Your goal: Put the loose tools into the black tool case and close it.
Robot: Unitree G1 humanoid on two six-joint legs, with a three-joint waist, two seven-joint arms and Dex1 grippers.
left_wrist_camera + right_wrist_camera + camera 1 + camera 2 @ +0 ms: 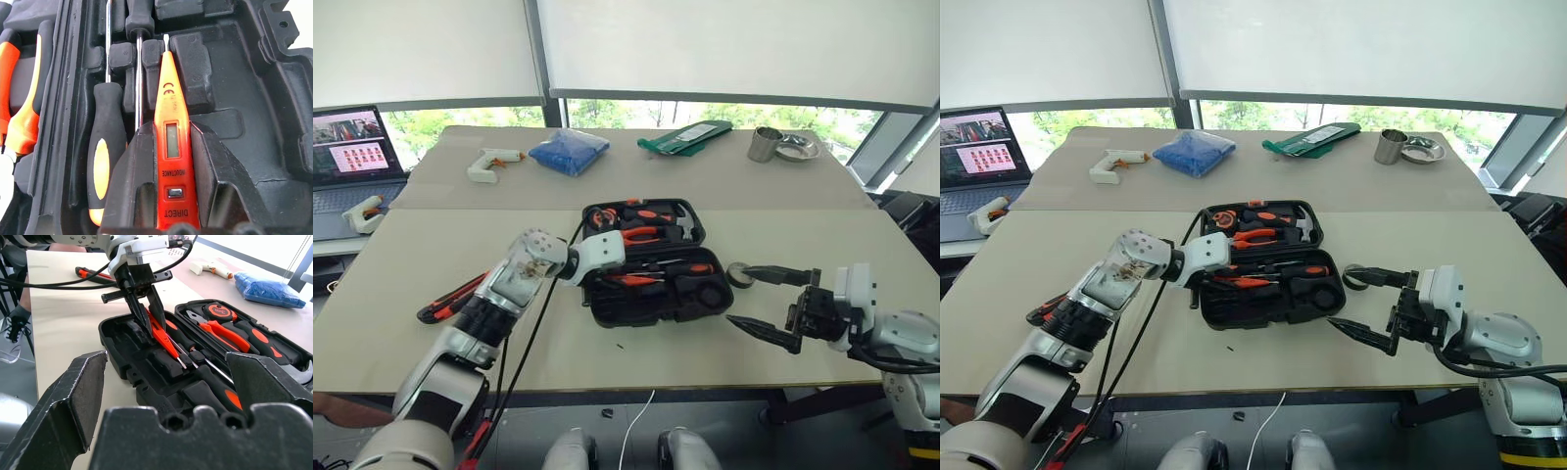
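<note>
**Tester pen gripped over the open case**

I am taking the black moulded plastic tool case (646,264) as my landmark; it is lying open on the beige table (431,255), near the middle.

Well to the left of the case, an orange-and-black utility knife (450,299) is lying loose on the table, partly hidden behind my left arm. Further back on that side, a white glue gun (489,164) is resting near a crumpled blue plastic bag (568,151).

My left gripper (146,316) is reaching over the near-left part of the case, pointing down into it. Its two black fingers (127,186) are clamping the slim orange tester pen (170,142), whose metal tip is pointing into the case's moulded recesses. Just beside the pen, a black-and-orange-handled screwdriver (103,147) is sitting in its slot, and a second screwdriver (690,268) is lying further right in the same half. In the far half of the case, orange-handled pliers (222,333) and a hammer (680,227) are sitting in place.

Just beside the case's right edge, a small dark tape roll (738,275) is sitting on the table. My right gripper (773,304) is hovering there with its black fingers (781,275) spread wide apart, holding nothing, the upper one close to the roll.
</note>
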